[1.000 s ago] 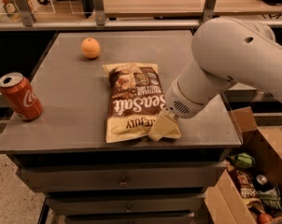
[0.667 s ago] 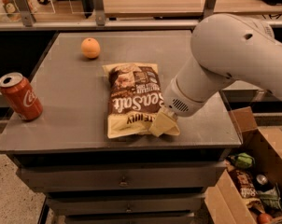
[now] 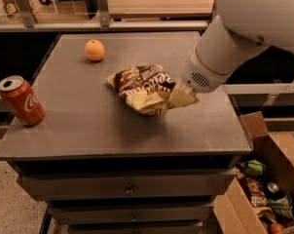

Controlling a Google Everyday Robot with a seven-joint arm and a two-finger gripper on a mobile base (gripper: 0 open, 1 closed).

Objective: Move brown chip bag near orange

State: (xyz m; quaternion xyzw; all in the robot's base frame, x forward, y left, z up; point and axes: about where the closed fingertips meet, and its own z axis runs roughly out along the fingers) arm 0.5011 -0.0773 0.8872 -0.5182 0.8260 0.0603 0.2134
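The brown chip bag (image 3: 141,88) is crumpled and lifted at its near end, in the middle of the grey table (image 3: 88,130). My gripper (image 3: 180,96) is at the bag's right near corner and is shut on it; the white arm comes in from the upper right and hides the fingers' far side. The orange (image 3: 94,50) sits on the table's far left part, a short way up and left of the bag's far end.
A red Coca-Cola can (image 3: 21,101) stands at the table's left edge. An open cardboard box (image 3: 264,189) with packets and bottles stands on the floor at the lower right. A shelf rail runs behind the table.
The bag has been picked up at its near end and pulled up and away from me, folding from flat to crumpled. The gripper has moved with it toward the far side.
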